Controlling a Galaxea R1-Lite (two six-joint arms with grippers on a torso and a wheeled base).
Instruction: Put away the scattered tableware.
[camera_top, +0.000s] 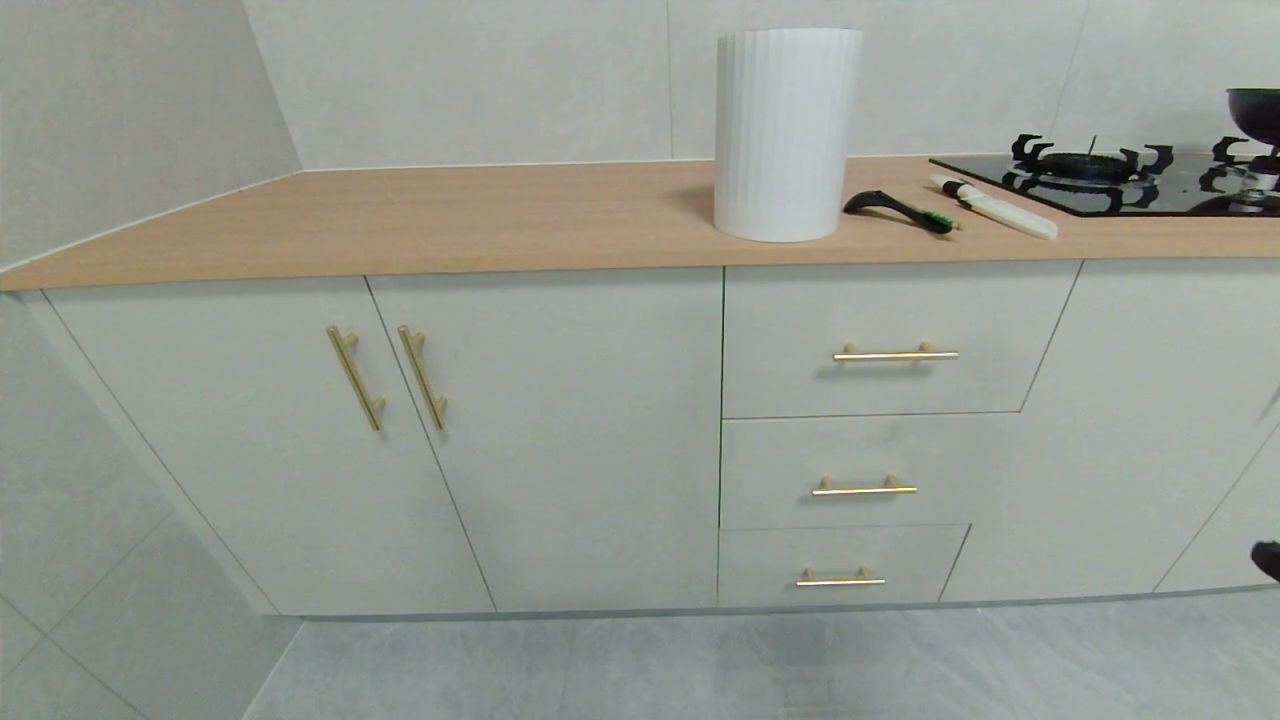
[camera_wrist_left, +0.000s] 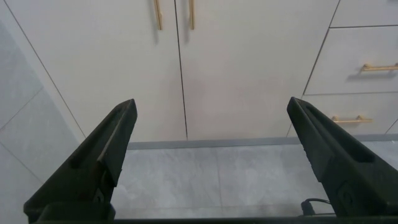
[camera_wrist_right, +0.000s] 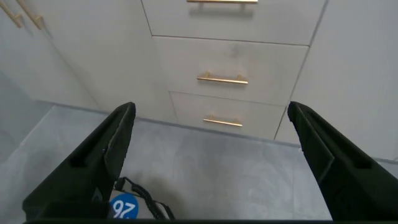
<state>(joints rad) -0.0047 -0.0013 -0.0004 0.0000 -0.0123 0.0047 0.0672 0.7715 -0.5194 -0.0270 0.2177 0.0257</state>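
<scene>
On the wooden countertop lie a black-handled utensil with a green part and a white knife-like utensil, both to the right of a tall white ribbed container. My left gripper is open and holds nothing. It hangs low over the floor and faces the double cabinet doors. My right gripper is also open with nothing in it, low in front of the lower drawers. Both grippers are well below the counter and far from the utensils.
A black gas hob with a dark pot takes up the counter's right end. Under the counter are two cabinet doors with gold handles and a stack of three shut drawers. Grey tiled floor lies in front.
</scene>
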